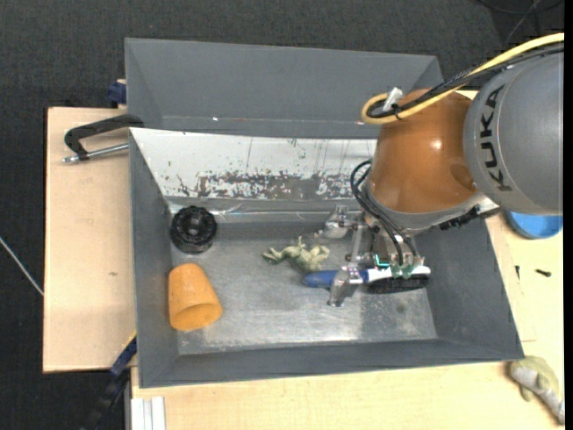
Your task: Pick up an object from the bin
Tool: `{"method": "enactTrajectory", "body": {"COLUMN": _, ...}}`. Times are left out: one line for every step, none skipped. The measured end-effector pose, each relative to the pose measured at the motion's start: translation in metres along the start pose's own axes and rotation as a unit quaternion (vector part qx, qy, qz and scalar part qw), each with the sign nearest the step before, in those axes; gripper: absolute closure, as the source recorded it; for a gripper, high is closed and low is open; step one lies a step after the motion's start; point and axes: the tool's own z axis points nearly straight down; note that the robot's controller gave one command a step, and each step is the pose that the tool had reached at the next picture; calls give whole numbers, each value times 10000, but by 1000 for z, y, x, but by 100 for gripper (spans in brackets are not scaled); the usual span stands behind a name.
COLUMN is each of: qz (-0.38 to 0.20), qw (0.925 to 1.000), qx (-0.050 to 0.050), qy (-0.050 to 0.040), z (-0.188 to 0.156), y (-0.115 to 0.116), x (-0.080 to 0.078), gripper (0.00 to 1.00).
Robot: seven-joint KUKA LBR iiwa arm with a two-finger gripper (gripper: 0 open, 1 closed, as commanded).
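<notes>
Gripper (345, 285) is down near the floor of the bin (269, 330), hanging below the arm's orange wrist cover (421, 164). Whether it is wide, narrow or clamped on anything: cannot tell, the tip is too cluttered to read. Just beside the tip, on the side away from the arm, lies the smooth blue handle of 1 brush, which runs on under the gripper to a white head with black bristles. By position it is judged the likeliest pick, though contact cannot be confirmed. Slightly beyond it, towards the back wall, is 1 pale green toy figure (300, 255) with splayed limbs, an irregular outline that probably offers a poor grip. Well apart from the gripper, across the bin, are 1 black round ribbed cap (193, 227), looking like hard plastic, and 1 orange cup-shaped piece (192, 296), matte and tapered, lying on its side. The 4 items are loose and separate, not heaped, so the gripper's low stance suits a flat thing on the scuffed bare floor.
</notes>
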Motion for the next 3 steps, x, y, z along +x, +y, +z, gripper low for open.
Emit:
{"method": "enactTrajectory", "body": {"qz": -653, "qw": 9979, "qx": -5, "qy": -31, "z": 95, "y": -22, "x": -59, "gripper": 0}}
{"method": "enactTrajectory", "body": {"qz": -655, "qw": 9978, "qx": 4, "qy": -63, "z": 89, "y": -22, "x": -61, "gripper": 100}}
{"method": "enactTrajectory", "body": {"qz": -429, "qw": 9990, "qx": 6, "qy": -91, "z": -74, "y": -32, "x": -54, "gripper": 100}}
